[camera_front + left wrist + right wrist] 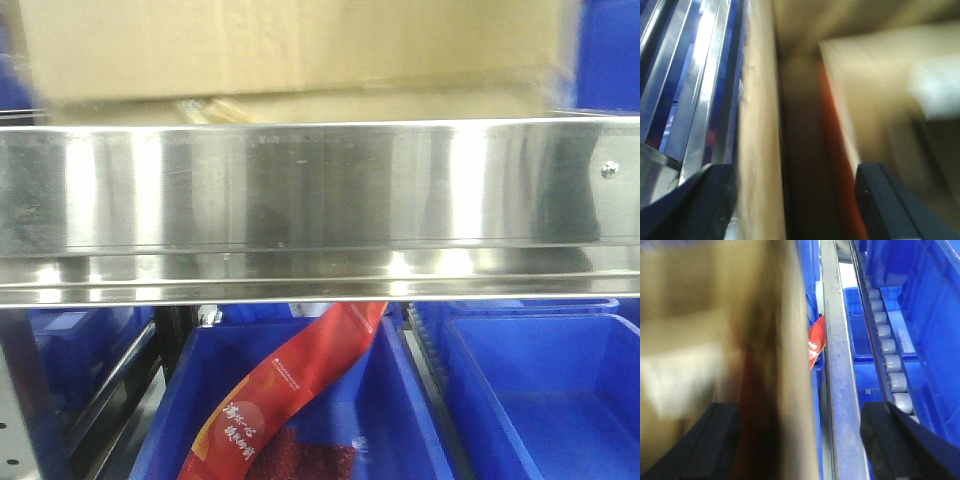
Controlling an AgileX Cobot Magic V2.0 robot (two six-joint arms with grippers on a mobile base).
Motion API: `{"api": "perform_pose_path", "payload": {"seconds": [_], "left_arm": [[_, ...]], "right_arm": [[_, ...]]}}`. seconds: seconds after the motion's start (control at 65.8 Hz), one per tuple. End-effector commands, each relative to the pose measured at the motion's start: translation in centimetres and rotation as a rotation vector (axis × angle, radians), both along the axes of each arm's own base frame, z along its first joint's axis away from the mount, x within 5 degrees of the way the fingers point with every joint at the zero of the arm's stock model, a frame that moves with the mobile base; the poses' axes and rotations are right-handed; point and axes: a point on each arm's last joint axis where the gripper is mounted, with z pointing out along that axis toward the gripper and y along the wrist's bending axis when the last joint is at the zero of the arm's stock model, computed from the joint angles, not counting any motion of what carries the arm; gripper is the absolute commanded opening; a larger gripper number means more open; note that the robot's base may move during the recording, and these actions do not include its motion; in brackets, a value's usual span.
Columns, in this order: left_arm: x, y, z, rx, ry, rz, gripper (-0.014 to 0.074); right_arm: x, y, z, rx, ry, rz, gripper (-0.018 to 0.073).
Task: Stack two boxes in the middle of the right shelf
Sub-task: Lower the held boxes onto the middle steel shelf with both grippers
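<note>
1. Front view: stainless shelf rail [320,185] runs the full width, shiny and reflective.
2. Above the rail, a tall tan box [290,45] sits on a flatter box [350,108]; only a thin strip of the flatter one shows between the upper box and the rail. Both are blurred.
3. Below the rail: blue bin [400,400] holding a red packet [290,390] that leans up toward the rail's underside. Second blue bin [545,390] is just beside it on the right.
4. Left wrist view: left hand [795,200] has dark fingers [695,200] spread wide, with a tan cardboard edge [760,150] running between them. Contact is too blurred to judge, so I cannot tell if it grips. The metal rail is at the left.
5. Right wrist view: right hand [800,440] also has its fingers [905,440] spread, with blurred cardboard [775,365] between them, nearer the left one. Cannot tell if it grips.
6. The same view shows a metal rail [837,365], a roller track [890,350], blue bins and a sliver of red packet.
</note>
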Motion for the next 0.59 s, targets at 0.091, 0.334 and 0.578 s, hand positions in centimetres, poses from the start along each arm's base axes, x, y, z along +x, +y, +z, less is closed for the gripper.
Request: {"api": "perform_pose_path", "payload": {"seconds": [0.091, 0.334, 0.578], "left_arm": [[-0.9, 0.5, 1.3, -0.024, -0.047, -0.002, 0.0314], [-3.5, 1.9, 3.5, -0.064, -0.103, -0.001, -0.0113], [-5.2, 2.4, 1.5, -0.076, -0.160, -0.071, -0.0109]], "right_arm": [[-1.6, -0.9, 2.0, -0.005, -0.067, 0.003, 0.0381], [-3.8, -2.0, 3.0, -0.123, -0.053, 0.063, -0.0036], [-4.9, -1.9, 1.4, -0.118, -0.197, 0.142, -0.0160]]}}
